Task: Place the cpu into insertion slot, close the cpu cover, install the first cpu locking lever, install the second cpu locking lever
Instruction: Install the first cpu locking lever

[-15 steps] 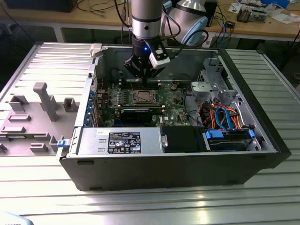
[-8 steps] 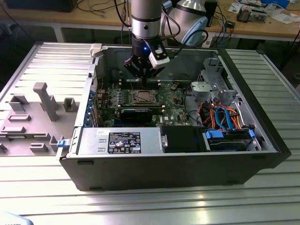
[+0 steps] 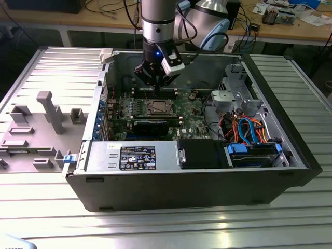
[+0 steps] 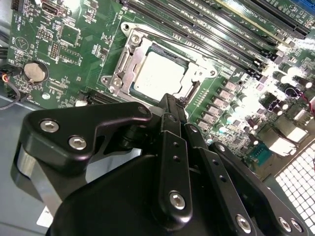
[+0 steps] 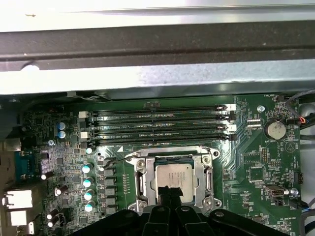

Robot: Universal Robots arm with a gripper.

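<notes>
The cpu (image 5: 173, 178) (image 4: 158, 76) lies in its socket on the green motherboard, its silver top facing up. The cpu cover (image 5: 140, 181) (image 4: 127, 58) lies flat around it as a silvery frame, with the chip showing through its window. In the exterior view the socket (image 3: 157, 107) sits in the middle of the open computer case. My gripper (image 3: 155, 82) hangs above the board, just behind the socket. In both wrist views its black fingertips (image 5: 170, 192) (image 4: 172, 104) are pressed together with nothing between them, hovering over the edge of the cpu. A thin wire lever (image 5: 112, 160) sticks out beside the socket.
Several memory slots (image 5: 157, 123) run between the socket and the case's back wall (image 5: 147, 73). A long black graphics card (image 3: 150, 125) stands in front of the socket. A drive cage (image 3: 236, 98) and cables (image 3: 249, 129) are at the exterior view's right. A grey fixture (image 3: 46, 111) sits outside the case.
</notes>
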